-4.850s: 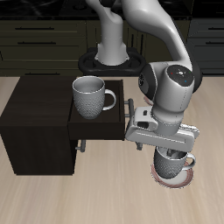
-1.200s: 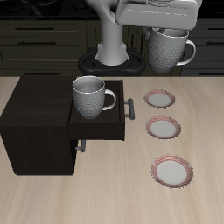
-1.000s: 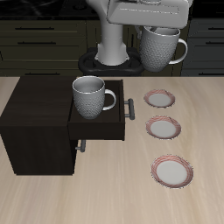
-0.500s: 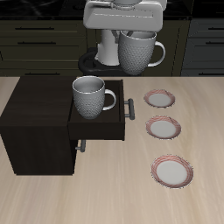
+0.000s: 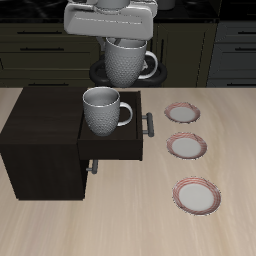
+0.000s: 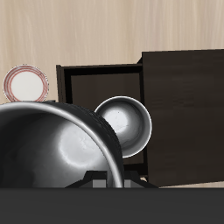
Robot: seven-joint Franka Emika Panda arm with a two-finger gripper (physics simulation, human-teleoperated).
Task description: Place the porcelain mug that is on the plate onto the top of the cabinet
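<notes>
Gripping porcelain mug (image 5: 127,62) in jaws | pale, dimpled, loop handle | above cabinet (image 5: 45,140)

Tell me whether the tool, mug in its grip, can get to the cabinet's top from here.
Probably yes. The tool holds the porcelain mug high above the other mug in the open drawer, and the cabinet top farther along shows bare.

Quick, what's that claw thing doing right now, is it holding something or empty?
Gripper: shut on the porcelain mug, held in the air above the open drawer of the cabinet.
</notes>
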